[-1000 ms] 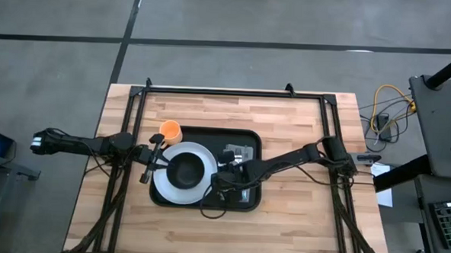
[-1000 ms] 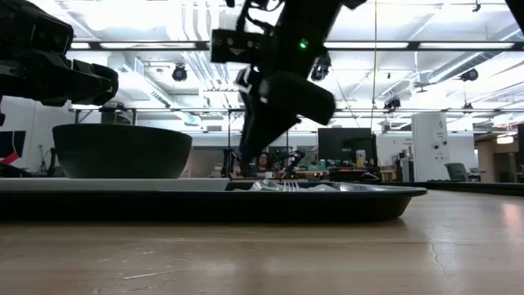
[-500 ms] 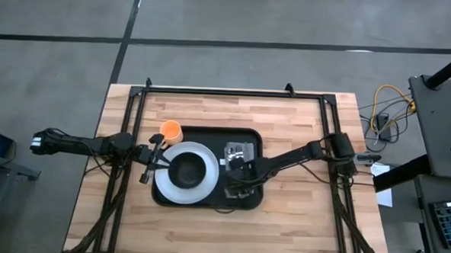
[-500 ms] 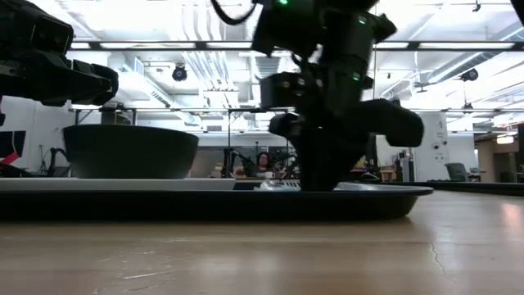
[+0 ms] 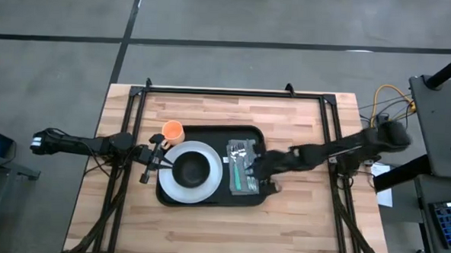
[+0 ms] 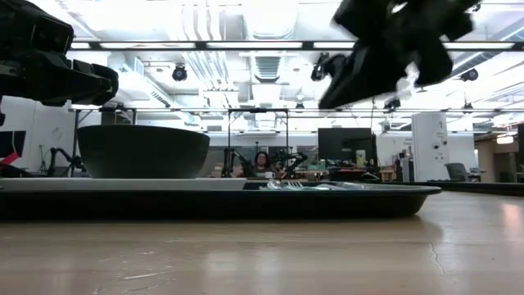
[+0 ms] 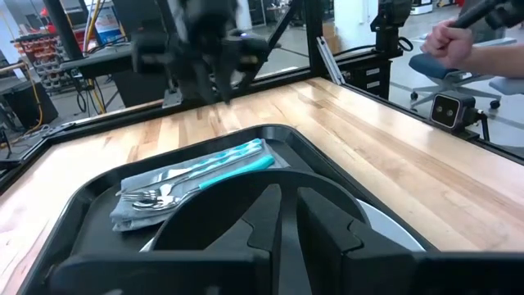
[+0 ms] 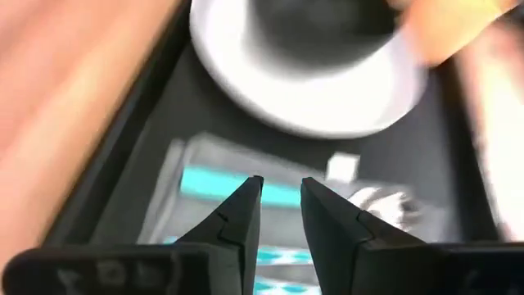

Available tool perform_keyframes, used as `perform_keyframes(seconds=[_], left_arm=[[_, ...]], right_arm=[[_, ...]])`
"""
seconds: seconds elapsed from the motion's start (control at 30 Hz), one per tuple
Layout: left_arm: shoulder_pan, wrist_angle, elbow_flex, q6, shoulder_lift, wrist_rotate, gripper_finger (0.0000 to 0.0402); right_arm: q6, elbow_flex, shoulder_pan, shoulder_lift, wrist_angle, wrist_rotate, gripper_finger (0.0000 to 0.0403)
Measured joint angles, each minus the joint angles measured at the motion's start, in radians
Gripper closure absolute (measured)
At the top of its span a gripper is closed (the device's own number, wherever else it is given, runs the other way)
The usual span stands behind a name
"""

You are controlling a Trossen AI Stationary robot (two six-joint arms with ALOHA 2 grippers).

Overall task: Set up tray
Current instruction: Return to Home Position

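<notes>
While right jaws hover, tray [image 5: 217, 132] holding bowl [image 5: 191, 169] on plate [image 5: 172, 185], cutlery [image 5: 241, 159] on napkin [image 5: 247, 188]

Found no legible text, label, brand, number or sign anywhere: 0 on the tray [image 5: 210, 133], 0 on the arms, 0 in the room behind.

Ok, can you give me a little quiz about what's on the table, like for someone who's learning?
1. True or false: the small dark round bowl sits on the round white plate.
2. What lies on the grey cloth napkin? A cutlery, B a cup, C nothing.
3. Fill in: the ____ arm's end effector hangs above the right side of the large flat black tray.
Key: 1 true; 2 A; 3 right.
</notes>
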Motion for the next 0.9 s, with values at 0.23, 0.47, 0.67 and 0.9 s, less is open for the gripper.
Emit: perform_keyframes(seconds=[0.23, 0.47, 0.67, 0.9], left_arm=[[0.000, 0.000, 0.000, 0.000, 0.000, 0.000, 0.0379], [0.000, 0.000, 0.000, 0.000, 0.000, 0.000, 0.0379], [0.000, 0.000, 0.000, 0.000, 0.000, 0.000, 0.0379], [0.000, 0.000, 0.000, 0.000, 0.000, 0.000, 0.0379]], right_arm=[[0.028, -0.275, -0.027, -0.273, 0.284, 0.001, 0.0316], [0.018, -0.479, -0.037, -0.451, 0.523, 0.001, 0.0328], [0.023, -0.547, -0.037, -0.567, 0.534, 0.000, 0.0335], [0.025, -0.608, -0.036, -0.705, 0.528, -0.002, 0.0324]])
